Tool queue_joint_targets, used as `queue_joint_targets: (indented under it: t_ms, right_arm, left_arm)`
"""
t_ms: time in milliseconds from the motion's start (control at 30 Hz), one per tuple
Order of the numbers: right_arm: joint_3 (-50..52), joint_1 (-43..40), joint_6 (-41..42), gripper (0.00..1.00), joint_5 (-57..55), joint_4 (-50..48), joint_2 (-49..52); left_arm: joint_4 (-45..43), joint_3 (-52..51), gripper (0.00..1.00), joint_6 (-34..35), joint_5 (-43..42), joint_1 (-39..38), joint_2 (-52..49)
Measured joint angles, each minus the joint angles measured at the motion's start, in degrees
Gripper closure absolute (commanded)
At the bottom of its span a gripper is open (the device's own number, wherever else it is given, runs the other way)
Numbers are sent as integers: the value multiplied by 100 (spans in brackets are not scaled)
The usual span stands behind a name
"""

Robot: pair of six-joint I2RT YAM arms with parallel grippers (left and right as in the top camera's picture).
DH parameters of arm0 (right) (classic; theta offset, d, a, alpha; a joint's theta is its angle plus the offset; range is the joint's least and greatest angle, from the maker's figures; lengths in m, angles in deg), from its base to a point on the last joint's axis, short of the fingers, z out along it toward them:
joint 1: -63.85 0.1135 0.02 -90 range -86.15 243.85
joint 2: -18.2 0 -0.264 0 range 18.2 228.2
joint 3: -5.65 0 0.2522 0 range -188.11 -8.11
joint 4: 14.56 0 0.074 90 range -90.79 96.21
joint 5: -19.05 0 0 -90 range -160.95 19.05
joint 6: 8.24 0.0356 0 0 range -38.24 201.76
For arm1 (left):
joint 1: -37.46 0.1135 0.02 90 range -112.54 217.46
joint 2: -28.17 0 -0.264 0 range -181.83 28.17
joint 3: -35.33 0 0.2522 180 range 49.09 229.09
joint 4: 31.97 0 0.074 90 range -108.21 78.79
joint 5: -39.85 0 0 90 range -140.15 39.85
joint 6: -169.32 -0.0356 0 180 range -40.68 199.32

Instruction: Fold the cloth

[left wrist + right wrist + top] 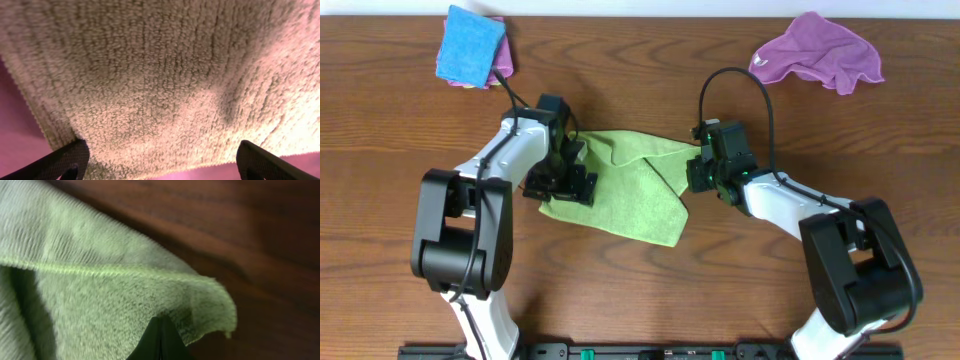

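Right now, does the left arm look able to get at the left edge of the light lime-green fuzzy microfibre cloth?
Probably yes: the left gripper hangs open right over the left edge of the light lime-green microfibre cloth, with nothing between them. The right gripper pinches the opposite edge, well clear.

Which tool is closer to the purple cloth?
Right. The right tool pinches the right edge of the green cloth, below and left of the purple cloth. The left tool hangs open over its left side, farther away.

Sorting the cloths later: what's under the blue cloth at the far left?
A pink-purple cloth sticks out past the right edge of the blue cloth; the rest beneath is covered.
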State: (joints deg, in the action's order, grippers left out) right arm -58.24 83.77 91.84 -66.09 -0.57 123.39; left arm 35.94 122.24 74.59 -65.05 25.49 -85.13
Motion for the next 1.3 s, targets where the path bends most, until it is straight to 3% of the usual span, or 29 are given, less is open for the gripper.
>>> queue_joint_targets:
  t_ms: [267, 633, 867, 1133, 1300]
  right_arm:
    - [-20, -310, 2, 99, -87, -647, 136]
    - [-551, -634, 2, 99, -103, -380, 481]
    - [-1038, -643, 0, 99, 225, 280, 481]
    - [-2151, -640, -153, 99, 466, 2179, 481]
    - [-2524, -584, -424, 99, 433, 2568, 481]
  left_arm:
    - [372, -4, 5, 175, 31, -654, -68]
    - [533, -17, 5, 179, 448, -839, -85]
    - [476, -17, 5, 179, 811, -839, -85]
    - [197, -24, 5, 179, 933, -839, -85]
    - [9, -28, 5, 179, 935, -839, -85]
